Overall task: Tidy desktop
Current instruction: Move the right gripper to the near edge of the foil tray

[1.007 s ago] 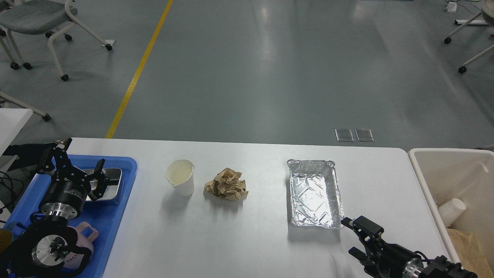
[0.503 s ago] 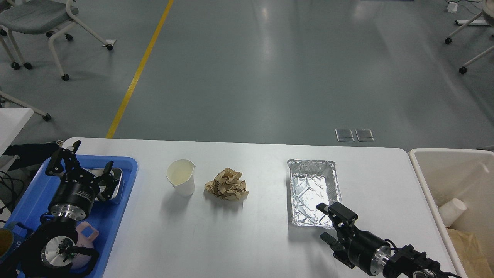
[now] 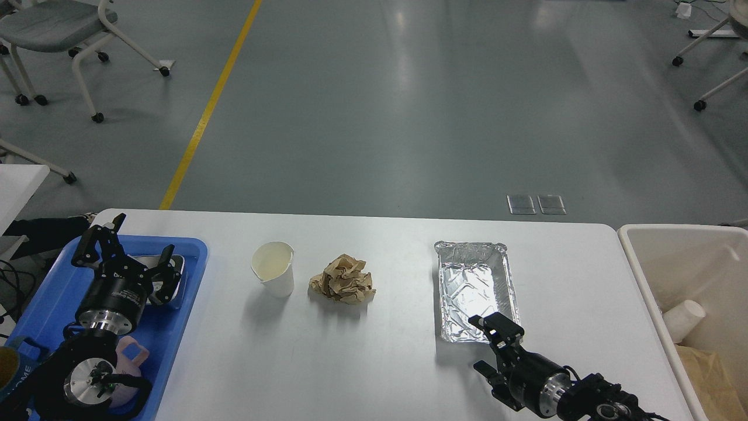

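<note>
The desktop (image 3: 391,356) is a wide white tabletop. On it stand a white paper cup (image 3: 273,269), a crumpled brown paper ball (image 3: 343,279) and an empty foil tray (image 3: 476,289). My right gripper (image 3: 488,347) is open at the foil tray's near edge. Its upper finger overlaps the tray's front rim and its lower finger is over bare table. My left gripper (image 3: 132,255) is open above the blue tray (image 3: 47,292) at the far left, over a small metal tin (image 3: 180,261).
A pink mug (image 3: 133,355) lies in the blue tray under my left arm. A cream-white bin (image 3: 672,251) stands off the table's right end, holding a white cup (image 3: 684,320) and brown paper (image 3: 710,368). Chairs stand on the far floor.
My right gripper has moved left along the table's front, from the foil tray's near right corner to its near edge. My left gripper has shifted slightly right and nearer over the blue tray.
</note>
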Tool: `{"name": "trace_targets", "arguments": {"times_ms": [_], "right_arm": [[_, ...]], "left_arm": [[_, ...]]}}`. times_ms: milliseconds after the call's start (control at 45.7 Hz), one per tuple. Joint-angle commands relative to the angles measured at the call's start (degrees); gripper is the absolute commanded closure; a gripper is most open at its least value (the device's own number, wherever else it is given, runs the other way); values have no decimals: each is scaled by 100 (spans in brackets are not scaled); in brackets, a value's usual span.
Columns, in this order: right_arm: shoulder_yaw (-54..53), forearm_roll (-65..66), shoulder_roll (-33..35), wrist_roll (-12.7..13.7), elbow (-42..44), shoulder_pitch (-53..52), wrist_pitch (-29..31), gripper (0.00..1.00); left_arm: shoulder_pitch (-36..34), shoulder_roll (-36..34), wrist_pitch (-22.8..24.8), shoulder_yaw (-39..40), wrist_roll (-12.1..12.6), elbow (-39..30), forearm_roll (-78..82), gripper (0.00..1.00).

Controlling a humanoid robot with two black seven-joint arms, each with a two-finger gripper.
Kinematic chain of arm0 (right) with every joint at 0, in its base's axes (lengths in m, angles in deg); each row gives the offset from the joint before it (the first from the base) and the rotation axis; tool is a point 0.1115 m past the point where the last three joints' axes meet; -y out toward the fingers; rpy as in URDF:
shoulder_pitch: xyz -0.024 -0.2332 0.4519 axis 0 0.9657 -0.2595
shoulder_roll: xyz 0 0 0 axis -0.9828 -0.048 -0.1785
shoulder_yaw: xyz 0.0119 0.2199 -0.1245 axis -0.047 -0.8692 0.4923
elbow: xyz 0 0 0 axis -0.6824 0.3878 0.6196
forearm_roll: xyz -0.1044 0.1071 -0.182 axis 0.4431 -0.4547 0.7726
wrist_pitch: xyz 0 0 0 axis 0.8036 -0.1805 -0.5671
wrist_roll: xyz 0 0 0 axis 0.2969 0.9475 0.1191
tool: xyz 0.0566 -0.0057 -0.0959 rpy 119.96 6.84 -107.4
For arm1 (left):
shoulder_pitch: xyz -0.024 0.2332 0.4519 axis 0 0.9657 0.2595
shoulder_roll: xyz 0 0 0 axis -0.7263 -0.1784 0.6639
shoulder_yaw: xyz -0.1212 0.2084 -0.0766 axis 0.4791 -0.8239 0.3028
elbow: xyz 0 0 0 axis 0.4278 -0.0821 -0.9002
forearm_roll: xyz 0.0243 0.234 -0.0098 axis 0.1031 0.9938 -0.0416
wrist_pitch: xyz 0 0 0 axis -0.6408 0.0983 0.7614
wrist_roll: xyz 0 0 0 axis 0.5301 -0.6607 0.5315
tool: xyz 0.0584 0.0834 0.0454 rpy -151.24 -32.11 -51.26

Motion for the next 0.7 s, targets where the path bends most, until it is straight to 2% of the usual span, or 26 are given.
{"name": "trace_targets", "arguments": {"times_ms": [0, 525, 613, 678], "right_arm": [[-8, -116, -174, 8, 251, -207, -5, 0], [352, -416, -332, 8, 743, -603, -242, 0], [352, -416, -341, 8, 805, -612, -444, 4], [352, -416, -341, -1, 805, -621, -497, 10]], "left_arm": [[9, 0, 0, 0, -1, 0, 0, 4], [18, -17, 9, 0, -1, 0, 0, 4], [18, -17, 9, 0, -1, 0, 0, 4], [18, -17, 9, 0, -1, 0, 0, 4]]}}
